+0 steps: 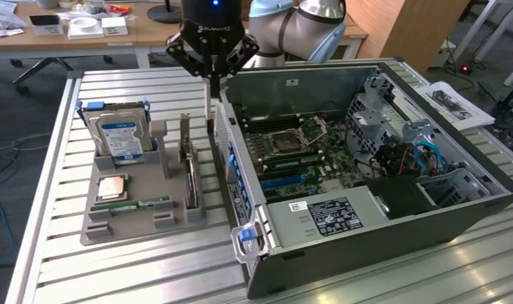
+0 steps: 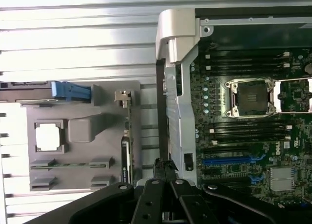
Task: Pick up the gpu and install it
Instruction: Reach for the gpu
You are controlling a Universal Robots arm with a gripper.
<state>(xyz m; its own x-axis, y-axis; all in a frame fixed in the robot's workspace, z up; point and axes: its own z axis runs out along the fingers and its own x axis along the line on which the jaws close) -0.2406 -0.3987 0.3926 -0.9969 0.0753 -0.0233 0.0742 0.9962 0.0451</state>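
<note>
I see my end effector (image 1: 210, 115) clenched, hanging between the grey holder (image 1: 130, 231) and the open computer case (image 1: 367, 215). The gpu (image 1: 190, 168) stands on edge in the holder, on the side nearest the case.

Exterior view read as a clock face from the bench (image 1: 138, 266) middle: parts tray (image 1: 125, 231) at 9 o'clock, computer case (image 1: 341, 247) at 3 o'clock, the two just beside each other, pincer (image 1: 211, 117) at 12 o'clock above the gap between them. On the tray: hard drive (image 1: 121, 136) upright at its 12 o'clock end, processor chip (image 1: 113, 187) flat and memory stick (image 1: 134, 205) on edge toward 6 o'clock, gpu (image 1: 191, 180) on edge along its 3 o'clock side, nearest the case. Motherboard (image 1: 299, 152) lies inside the case.
</note>
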